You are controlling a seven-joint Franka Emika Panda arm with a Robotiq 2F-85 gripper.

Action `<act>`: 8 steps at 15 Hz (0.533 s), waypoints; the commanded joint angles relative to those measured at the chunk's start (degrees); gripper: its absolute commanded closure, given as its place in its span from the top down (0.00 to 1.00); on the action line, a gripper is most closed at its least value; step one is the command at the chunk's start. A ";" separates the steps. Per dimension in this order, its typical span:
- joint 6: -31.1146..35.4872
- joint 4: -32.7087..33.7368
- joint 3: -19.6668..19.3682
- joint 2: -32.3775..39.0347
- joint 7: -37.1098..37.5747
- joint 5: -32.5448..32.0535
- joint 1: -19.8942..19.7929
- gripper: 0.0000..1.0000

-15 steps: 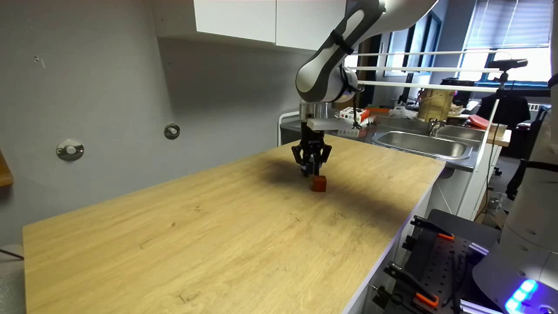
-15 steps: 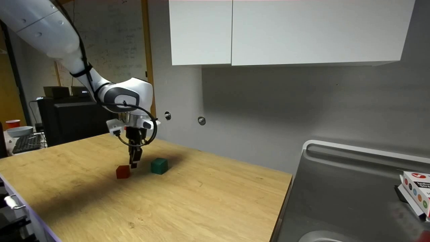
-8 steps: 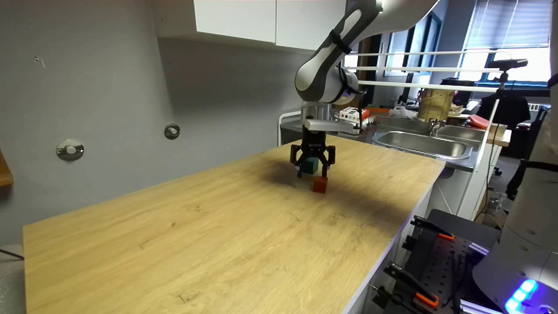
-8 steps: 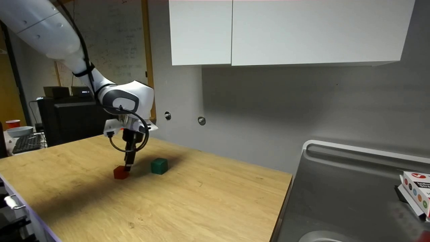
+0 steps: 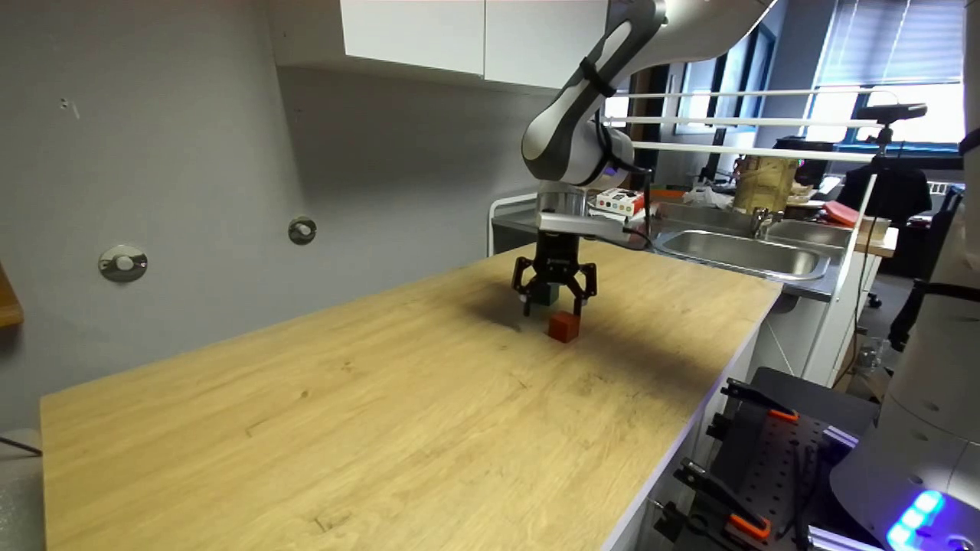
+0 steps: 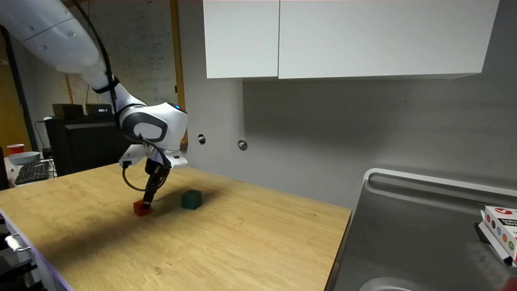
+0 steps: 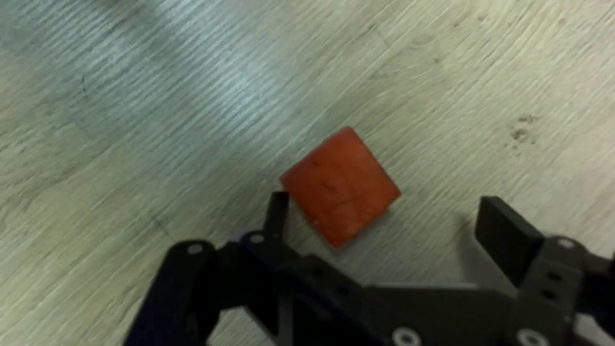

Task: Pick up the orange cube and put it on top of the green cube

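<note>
The orange cube (image 7: 341, 190), reddish, lies on the wooden table and also shows in both exterior views (image 5: 564, 327) (image 6: 140, 207). My gripper (image 7: 386, 205) is open and low over the table, leaning over in an exterior view (image 6: 146, 204). In the wrist view one of its fingers (image 7: 277, 211) is at the cube's left corner, seemingly touching it; the other finger stands well off to the right. Nothing is gripped. The green cube (image 6: 191, 200) rests on the table a short way off, partly hidden behind the gripper in an exterior view (image 5: 545, 295). It is outside the wrist view.
The wooden tabletop (image 5: 344, 428) runs along a grey wall. White cabinets (image 6: 347, 38) hang above. Beyond the table's end lie a metal counter (image 6: 404, 234) with a small box (image 6: 503, 228) and a sink (image 5: 735, 251).
The jaws have spread from nearly shut to wide. The gripper has tilted and moved sideways toward the orange cube, which has slid slightly and turned. The green cube has stayed put.
</note>
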 commanded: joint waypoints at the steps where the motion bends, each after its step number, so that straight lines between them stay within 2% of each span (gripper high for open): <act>1: -1.56 -0.78 -0.06 -0.80 1.39 1.15 -0.04 1.00; 8: -5.34 -0.66 -0.55 -0.44 1.26 -5.23 1.00 1.00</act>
